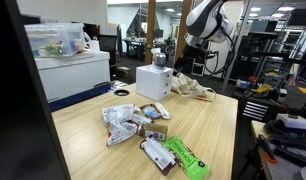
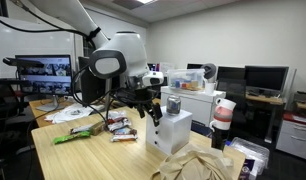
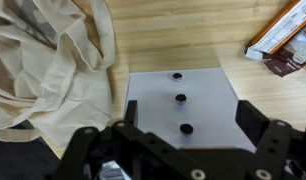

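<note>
Gripper (image 3: 173, 140): jaws spread to full width, nothing between them, nothing touched. In the wrist view the dark fingers frame the lower edge of the picture, one each side.

Close by: white box (image 3: 153, 100), flat front facing the camera, three black studs (image 3: 180, 98) in a slightly slanted row down its middle (whether they are screws or buttons, I cannot tell). The box stands upright on the wooden table (image 3: 173, 40). In an exterior view the gripper (image 2: 150, 108) hangs beside the box's upper edge, apart from it.

Just beside the box: crumpled beige cloth (image 3: 43, 60), its folds reaching up to the box's side; touching or not, I cannot tell. On the opposite side, near a corner of the box, lies a snack packet (image 3: 285, 38), only partly in frame.

Farther along the table: a loose pile of snack packets (image 1: 133, 122), a green packet (image 1: 185, 158) at its edge, well apart from the box.

Judgement on step: an approach, open-jawed hover beside the box, no contact made. A descent from here would call for lining up with a stud on the front and keeping the fingers out of the cloth.
</note>
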Robot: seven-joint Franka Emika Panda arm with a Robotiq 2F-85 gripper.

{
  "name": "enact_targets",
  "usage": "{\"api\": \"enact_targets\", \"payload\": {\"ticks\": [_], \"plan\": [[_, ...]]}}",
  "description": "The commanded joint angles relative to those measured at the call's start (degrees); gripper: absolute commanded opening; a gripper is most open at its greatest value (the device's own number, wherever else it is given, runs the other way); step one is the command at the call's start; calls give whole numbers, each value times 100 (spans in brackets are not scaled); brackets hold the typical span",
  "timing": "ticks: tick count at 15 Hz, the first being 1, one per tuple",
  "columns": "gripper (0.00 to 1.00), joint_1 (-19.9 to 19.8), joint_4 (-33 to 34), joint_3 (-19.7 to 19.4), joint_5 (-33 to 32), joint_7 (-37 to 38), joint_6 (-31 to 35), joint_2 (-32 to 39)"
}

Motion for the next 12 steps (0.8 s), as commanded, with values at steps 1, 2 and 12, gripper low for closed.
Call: {"api": "enact_targets", "payload": {"ticks": [1,2,12], "plan": [[100,-120,175,215,434,-450,181,178],[100,-125,249,264,531,-525,155,230],[100,-285,665,390,703,-520,-91,658]]}}
